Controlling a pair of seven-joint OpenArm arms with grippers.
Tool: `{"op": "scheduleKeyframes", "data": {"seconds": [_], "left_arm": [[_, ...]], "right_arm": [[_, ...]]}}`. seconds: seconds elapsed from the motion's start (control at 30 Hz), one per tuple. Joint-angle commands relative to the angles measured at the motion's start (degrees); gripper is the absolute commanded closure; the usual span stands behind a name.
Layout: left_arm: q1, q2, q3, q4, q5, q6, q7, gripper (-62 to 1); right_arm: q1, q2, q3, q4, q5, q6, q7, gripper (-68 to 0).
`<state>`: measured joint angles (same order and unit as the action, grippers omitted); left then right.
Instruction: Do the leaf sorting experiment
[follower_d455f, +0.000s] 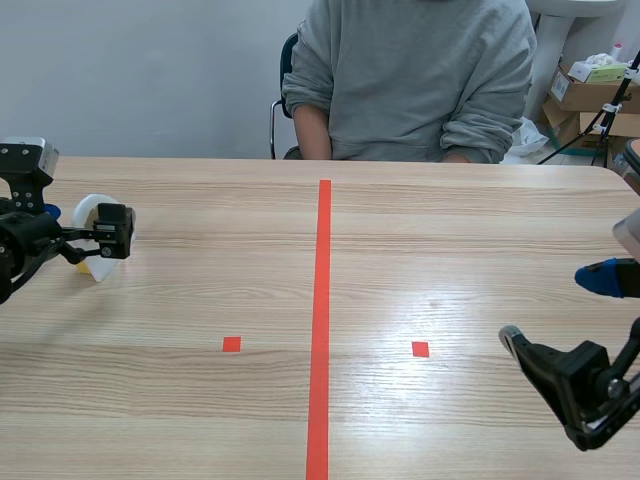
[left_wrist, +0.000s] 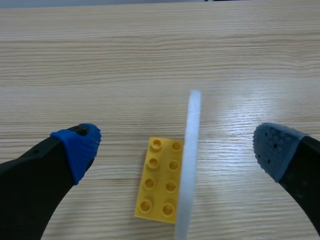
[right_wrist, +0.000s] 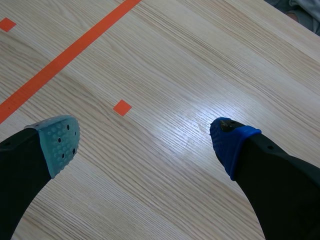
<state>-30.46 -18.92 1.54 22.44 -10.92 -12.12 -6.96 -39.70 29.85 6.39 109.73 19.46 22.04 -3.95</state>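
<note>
A yellow studded brick (left_wrist: 159, 181) lies flat on the wooden table (left_wrist: 150, 60), between the fingers of my left gripper (left_wrist: 177, 145). A thin white round piece (left_wrist: 190, 165) stands on its edge against the brick's side, seen edge-on. The left gripper is open, with one pad on either side of both things and touching neither. In the scene view this left gripper (follower_d455f: 85, 225) is at the table's far left, around the white piece (follower_d455f: 92, 212). My right gripper (follower_d455f: 557, 308) hangs open over bare wood at the right; the right gripper (right_wrist: 145, 142) has nothing between its fingers. No leaves are in view.
A person in a grey sweatshirt (follower_d455f: 410, 70) sits across the table, arms at its far edge. An orange tape line (follower_d455f: 321, 320) runs down the middle, with a small orange square (follower_d455f: 231, 344) on each side. Cardboard boxes (follower_d455f: 590, 95) stand behind at the right.
</note>
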Motion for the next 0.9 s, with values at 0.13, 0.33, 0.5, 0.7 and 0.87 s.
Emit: {"op": "scheduleKeyframes", "data": {"seconds": [0.13, 0.33, 0.5, 0.7, 0.87], "left_arm": [[1.18, -2.58, 0.15, 5.97, -0.42, -1.14, -0.26, -62.3], [10.19, -5.97, 0.15, 21.27, -3.65, -9.07, 3.8, -62.3], [22.23, -8.87, 0.15, 39.78, -6.49, -11.23, 7.37, -62.3], [39.63, -12.63, 0.37, 60.52, -7.58, -11.69, 8.72, -62.3], [52.63, -14.29, 0.35, 71.87, -7.54, -11.56, 8.79, -62.3]], "right_arm": [[0.5, -0.02, 0.68, 0.94, 0.22, -0.2, 0.37, -53.1], [0.55, -0.02, 0.68, 0.94, 0.22, -0.2, 0.24, -53.1], [0.7, -0.02, 0.68, 0.94, 0.22, -0.2, 0.31, -53.1], [1.31, -0.02, 0.68, 0.94, 0.24, -0.2, 0.42, -53.1], [1.31, -0.02, 0.68, 0.94, 0.24, -0.2, 0.42, -53.1]]}}
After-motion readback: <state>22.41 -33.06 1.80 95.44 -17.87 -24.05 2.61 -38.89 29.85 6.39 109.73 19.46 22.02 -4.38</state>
